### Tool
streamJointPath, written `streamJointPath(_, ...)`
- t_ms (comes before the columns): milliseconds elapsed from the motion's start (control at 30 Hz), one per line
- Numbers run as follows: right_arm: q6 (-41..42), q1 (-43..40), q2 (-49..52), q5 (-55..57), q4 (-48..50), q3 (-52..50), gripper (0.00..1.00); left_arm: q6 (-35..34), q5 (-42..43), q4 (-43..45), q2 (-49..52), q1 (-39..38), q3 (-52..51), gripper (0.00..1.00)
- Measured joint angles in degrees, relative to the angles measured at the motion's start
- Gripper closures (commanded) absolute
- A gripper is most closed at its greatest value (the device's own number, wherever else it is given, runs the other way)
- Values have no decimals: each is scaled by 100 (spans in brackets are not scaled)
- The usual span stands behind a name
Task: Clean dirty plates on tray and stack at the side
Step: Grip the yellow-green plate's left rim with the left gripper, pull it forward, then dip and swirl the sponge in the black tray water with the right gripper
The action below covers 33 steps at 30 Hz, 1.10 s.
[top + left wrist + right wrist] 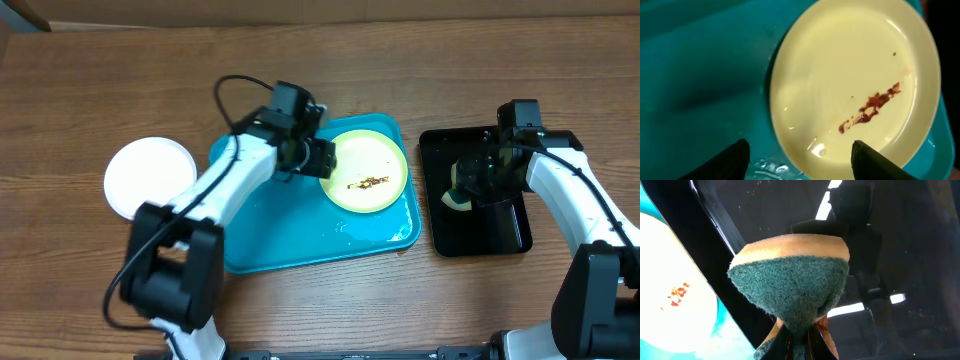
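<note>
**Robot lab bench, pretty sure**

Two white-and-black robot arms, left arm point(225, 175) and right arm point(558, 180), reach over a plain wood-grain table point(60, 90), with a turquoise tray point(280, 240) and a black tray point(445, 235) laid out like a test setup

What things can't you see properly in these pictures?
- Overhead: the left gripper hides the left rim of the green plate.
- Overhead: the right gripper covers most of the sponge.
- Left wrist: the picture's edges cut off the green plate's top rim and most of the tray.
- Right wrist: the sponge fills the middle, hiding the black tray behind it.
</note>
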Motion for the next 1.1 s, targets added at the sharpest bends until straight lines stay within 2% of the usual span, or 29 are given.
streamJointPath(133,-4,0,0,-2,-11,0,96,-131,-83,-52,361,-164,0,54)
streamJointPath(233,-4,0,0,0,-13,0,96,-164,-251,-291,437,-173,0,75)
streamJointPath(300,-4,0,0,-2,-15,0,96,-184,-452,-485,437,-162,2,83)
streamJointPath(400,-9,0,0,0,-20,0,96,-164,-780,-822,437,-146,11,87)
streamJointPath(500,-20,0,0,0,-20,0,96,-199,-1023,-1036,437,-85,13,96)
streamJointPath(867,-369,2,46,0,55,0,96,-553,-1220,-1683,437,173,33,96)
streamJointPath(1100,-483,0,678,-225,319,0,96,-643,-1237,-1746,437,173,33,95)
